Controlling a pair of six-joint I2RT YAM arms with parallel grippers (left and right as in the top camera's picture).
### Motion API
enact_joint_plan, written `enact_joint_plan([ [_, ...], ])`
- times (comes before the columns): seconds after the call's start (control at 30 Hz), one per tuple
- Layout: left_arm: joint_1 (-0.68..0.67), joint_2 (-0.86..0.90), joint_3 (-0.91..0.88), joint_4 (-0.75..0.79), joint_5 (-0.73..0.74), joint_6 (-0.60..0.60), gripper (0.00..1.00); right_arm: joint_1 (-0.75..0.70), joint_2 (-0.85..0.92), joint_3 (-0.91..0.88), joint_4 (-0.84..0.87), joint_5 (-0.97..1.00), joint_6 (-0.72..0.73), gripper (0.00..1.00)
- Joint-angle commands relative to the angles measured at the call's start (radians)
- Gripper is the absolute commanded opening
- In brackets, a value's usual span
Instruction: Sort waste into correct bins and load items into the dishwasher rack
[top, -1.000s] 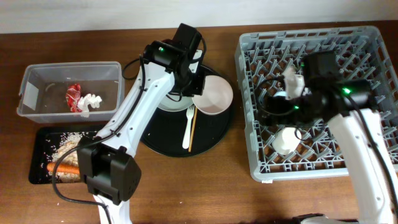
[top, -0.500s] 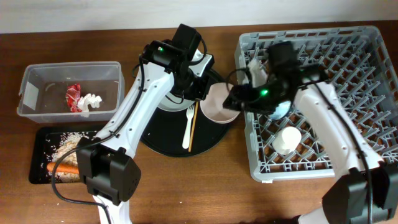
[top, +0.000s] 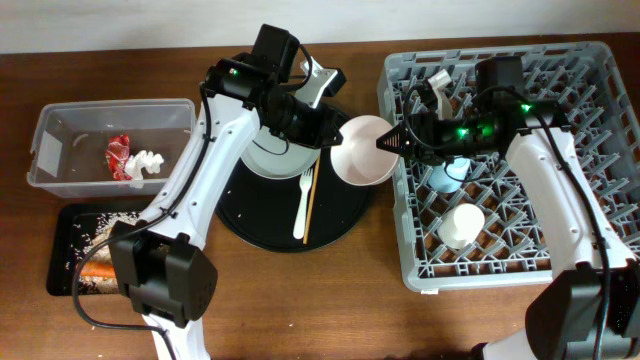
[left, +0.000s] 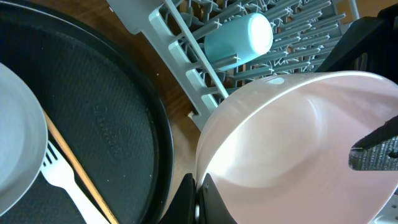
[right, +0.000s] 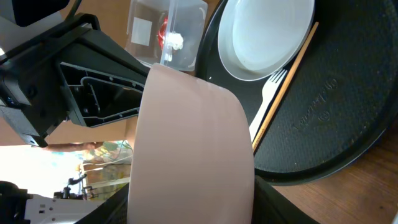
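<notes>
My left claw is clamped on the left rim of the bowl, just left of the rack. My right claw straddles the right rim, but I cannot tell if it grips. If I release early, the bowl drops to the counter.

The pinkish-white bowl hangs mouth-up over the round black tray's right edge, just beside the grey rack.
</notes>
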Motion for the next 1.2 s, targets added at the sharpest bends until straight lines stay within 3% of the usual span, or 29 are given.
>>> enact_joint_plan([
  [0.0,0.002,-0.025,0.012,0.010,-0.021,0.012,0.00,0.000,0.001,0.002,-0.011,-0.047,-0.019,0.52],
  [0.4,0.002,-0.025,0.012,0.051,-0.021,0.012,0.01,0.000,0.001,0.002,-0.038,-0.037,-0.027,0.43],
  [0.5,0.002,-0.025,0.013,0.051,-0.013,0.012,0.34,0.000,0.001,0.002,-0.046,0.070,-0.026,0.43],
  [0.57,0.002,-0.025,0.013,0.055,-0.002,0.012,0.44,0.000,0.001,0.002,-0.044,0.090,-0.026,0.43],
  [0.6,0.002,-0.025,0.013,0.055,-0.002,0.012,0.54,0.000,0.001,0.002,-0.044,0.093,-0.027,0.41],
  [0.67,0.002,-0.026,0.013,0.056,-0.002,0.012,0.61,0.000,0.001,0.002,-0.044,0.145,-0.027,0.39],
  [0.93,0.003,-0.042,0.094,0.059,-0.002,0.011,0.64,-0.002,0.001,0.002,-0.032,0.319,-0.026,0.39],
  [1.07,0.043,-0.047,0.103,0.058,-0.028,0.012,0.64,-0.002,0.000,0.058,-0.021,0.447,-0.023,0.32],
  [1.17,0.057,-0.047,0.102,0.045,-0.075,0.012,0.65,-0.002,0.000,0.233,-0.056,0.739,0.036,0.25],
])
